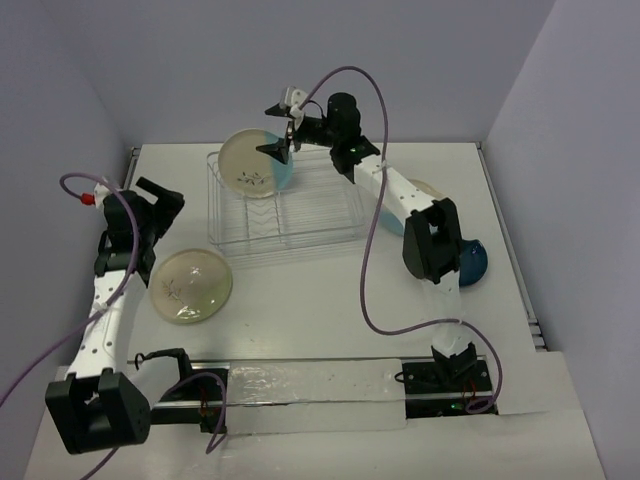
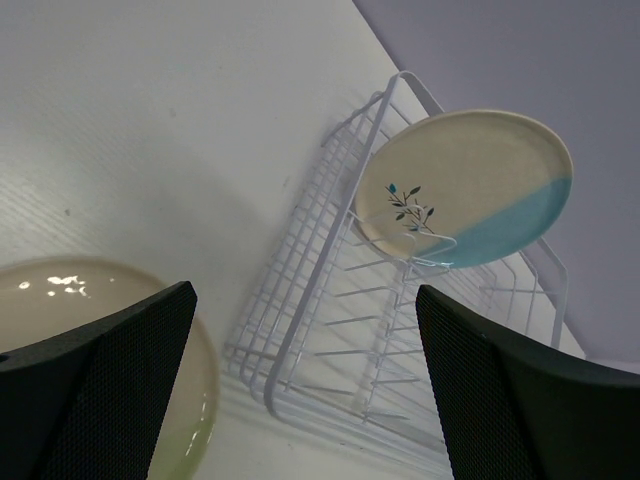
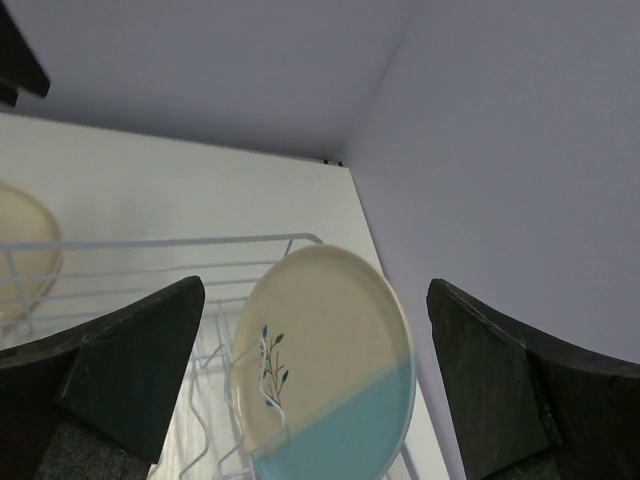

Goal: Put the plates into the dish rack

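White table (image 1: 330, 300), lavender walls, and we're under way: one plate in, three to go by my count. Single dish rack (image 1: 300, 215) mid-table, and a cream plate with a light-blue segment (image 1: 250, 165) stands upright at the rack's far-left end. Right gripper (image 1: 283, 127) hangs just above that plate, jaws wide, gripping nothing. Left gripper (image 1: 165, 205), left of the rack, is spread wide and empty too. Waiting outside the rack: a cream-and-green plate (image 1: 193, 285) flat at its near-left, a dark blue plate (image 1: 474, 264) to its right, half hidden by the right arm, and a cream rim (image 1: 424, 186) peeking out behind that arm, likely the fourth.
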Action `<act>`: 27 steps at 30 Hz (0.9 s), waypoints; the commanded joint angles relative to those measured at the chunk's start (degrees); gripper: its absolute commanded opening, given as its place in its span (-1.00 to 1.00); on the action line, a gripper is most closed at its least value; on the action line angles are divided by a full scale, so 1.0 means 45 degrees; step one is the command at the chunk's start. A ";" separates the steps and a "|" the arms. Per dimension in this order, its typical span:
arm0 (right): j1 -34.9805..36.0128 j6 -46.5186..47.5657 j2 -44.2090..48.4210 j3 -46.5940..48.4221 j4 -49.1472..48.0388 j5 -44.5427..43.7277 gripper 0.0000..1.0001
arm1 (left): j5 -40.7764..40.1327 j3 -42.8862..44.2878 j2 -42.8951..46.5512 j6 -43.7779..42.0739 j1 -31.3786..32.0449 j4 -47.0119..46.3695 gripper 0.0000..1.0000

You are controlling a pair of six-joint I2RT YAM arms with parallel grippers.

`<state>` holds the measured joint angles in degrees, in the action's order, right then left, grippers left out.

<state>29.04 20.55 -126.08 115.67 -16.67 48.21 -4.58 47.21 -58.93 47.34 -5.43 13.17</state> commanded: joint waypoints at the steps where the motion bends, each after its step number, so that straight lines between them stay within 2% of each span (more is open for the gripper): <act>1: 0.0462 -0.1762 0.2206 -0.0460 0.0871 -0.2146 0.99 | -0.1542 -0.1023 0.1342 0.0713 -0.0102 0.1788 0.99; 6: 0.1447 -0.4161 0.4464 -0.3494 0.0548 -0.5024 0.99 | -0.2707 -0.2184 0.2453 0.2383 -0.0121 0.3794 0.99; 11: 0.2772 -0.6093 0.5793 -0.4781 0.1919 -0.7369 0.99 | -0.3207 -0.2959 0.2964 0.3361 -0.0165 0.4926 0.99; 13: 0.3487 -0.6872 0.6288 -0.5311 0.2543 -0.8875 0.99 | -0.3644 -0.3279 0.3374 0.3744 -0.0250 0.5347 0.99; 17: 0.4677 -0.7502 0.7236 -0.7128 0.2619 -1.1518 0.99 | -0.2901 -0.4086 0.3748 0.3860 -0.0638 0.4875 0.99; 20: 0.5624 -0.7634 0.7540 -0.8227 0.2600 -1.3173 0.99 | -0.2189 -0.4407 0.3129 0.3593 -0.1219 0.4399 0.99; 23: 0.6171 -0.8027 0.7355 -0.8722 0.2650 -1.3675 0.99 | -0.1737 -0.4579 0.2275 0.3668 -0.1843 0.4315 0.99; 27: 0.6330 -0.8954 0.6899 -0.9094 0.2665 -1.3138 0.99 | -0.0659 -0.5018 0.1543 0.3392 -0.3081 0.3837 0.99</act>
<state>57.28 -14.56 -94.74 75.51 -3.30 -7.49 -13.18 26.19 -50.01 63.01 -14.32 33.68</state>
